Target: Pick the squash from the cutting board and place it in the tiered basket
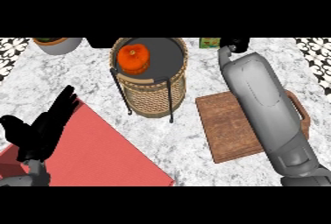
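Resting in one tiered basket [150, 94], one squash [134, 58], one cutting board [226, 127], left robot hand [42, 129] open, right unclear.

A single head view looks steeply down at the marble worktop [194, 140], forearms entering from the lower edge.

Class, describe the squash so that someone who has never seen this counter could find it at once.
Start at the tall wicker tiered basket standing at the middle back of the marble counter, left of the wooden cutting board. Look into its dark round top tray: the squash lies at the left side. It is the only bright orange, rounded thing here.
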### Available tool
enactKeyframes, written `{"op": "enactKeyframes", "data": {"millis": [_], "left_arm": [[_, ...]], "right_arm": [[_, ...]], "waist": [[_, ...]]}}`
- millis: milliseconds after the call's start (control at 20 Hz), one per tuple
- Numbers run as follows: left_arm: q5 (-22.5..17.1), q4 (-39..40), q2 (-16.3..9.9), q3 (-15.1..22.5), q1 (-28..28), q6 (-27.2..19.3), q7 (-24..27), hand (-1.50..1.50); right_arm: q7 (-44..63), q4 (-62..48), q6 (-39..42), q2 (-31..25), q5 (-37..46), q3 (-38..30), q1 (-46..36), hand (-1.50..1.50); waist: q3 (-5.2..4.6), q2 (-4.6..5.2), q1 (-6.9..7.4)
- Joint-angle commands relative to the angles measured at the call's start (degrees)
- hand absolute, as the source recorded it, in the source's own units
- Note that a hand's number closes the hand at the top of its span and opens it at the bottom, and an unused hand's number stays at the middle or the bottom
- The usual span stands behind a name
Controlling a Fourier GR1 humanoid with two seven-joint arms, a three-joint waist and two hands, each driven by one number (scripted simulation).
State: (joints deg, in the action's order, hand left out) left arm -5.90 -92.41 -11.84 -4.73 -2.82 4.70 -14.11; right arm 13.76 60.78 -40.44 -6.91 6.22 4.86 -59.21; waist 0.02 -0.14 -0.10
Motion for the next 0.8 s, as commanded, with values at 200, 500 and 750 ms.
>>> {"op": "enactKeyframes", "data": {"millis": [200,500,750], "left_arm": [[-0.51,-0.35,-0.52,-0.91,-0.8,0.71,-0.8,0.0],[-0.07,0.73,-0.26,-1.4,0.93,1.44,1.38,0.0],[1.22,0.67,0.63,-0.76,0.15,0.38,0.65,0.0]], "right_arm": [[2.21,10.63,6.83,-12.45,-4.68,-8.29,9.68,-1.5],[1.41,18.41,14.4,-19.77,-9.93,-14.87,17.8,-1.5],[0.38,17.34,24.37,-27.23,-16.34,-21.9,20.9,-1.5]], "waist": [[0.01,-0.08,-0.36],[-0.01,-0.03,-0.17],[-0.01,0.05,-0.06]]}}
